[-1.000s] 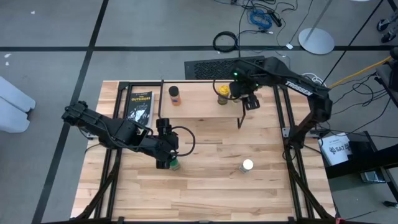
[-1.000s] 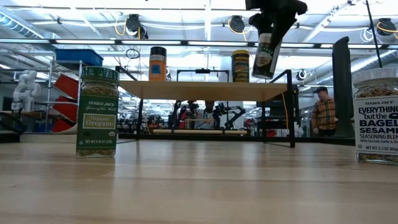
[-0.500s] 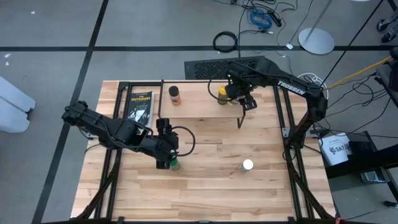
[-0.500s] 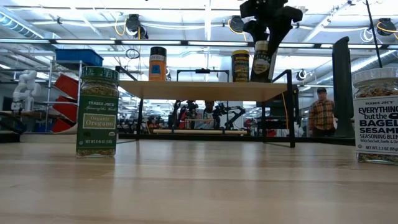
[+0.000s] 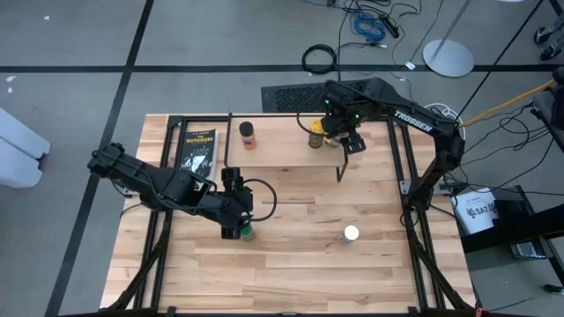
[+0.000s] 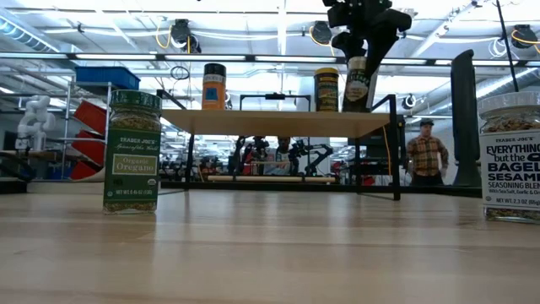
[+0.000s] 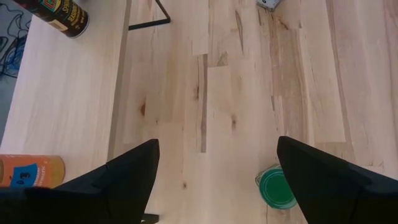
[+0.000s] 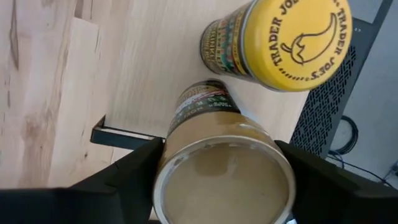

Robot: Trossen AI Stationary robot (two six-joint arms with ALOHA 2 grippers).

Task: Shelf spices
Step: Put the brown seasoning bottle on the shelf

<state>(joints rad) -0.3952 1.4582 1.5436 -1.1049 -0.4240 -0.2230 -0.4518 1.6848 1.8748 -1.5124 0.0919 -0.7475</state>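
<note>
Spices: two on the shelf [image 6: 278, 123], our right hand [image 5: 340, 134] pinching the tan-lidded jar [image 8: 225, 177] there; left hand [image 7: 214, 180] spread over the green-lidded jar [image 7: 277, 188], white-lidded jar [image 5: 351, 234] waiting on the worktop [image 5: 300, 273].

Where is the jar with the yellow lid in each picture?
High view: yellow-lid jar on the shelf, near its right end.
Low view: on the shelf top, right of middle, just left of the jar in the right gripper.
Left wrist view: top left corner.
Right wrist view: top right.
Shared landmark: the shelf.
</note>
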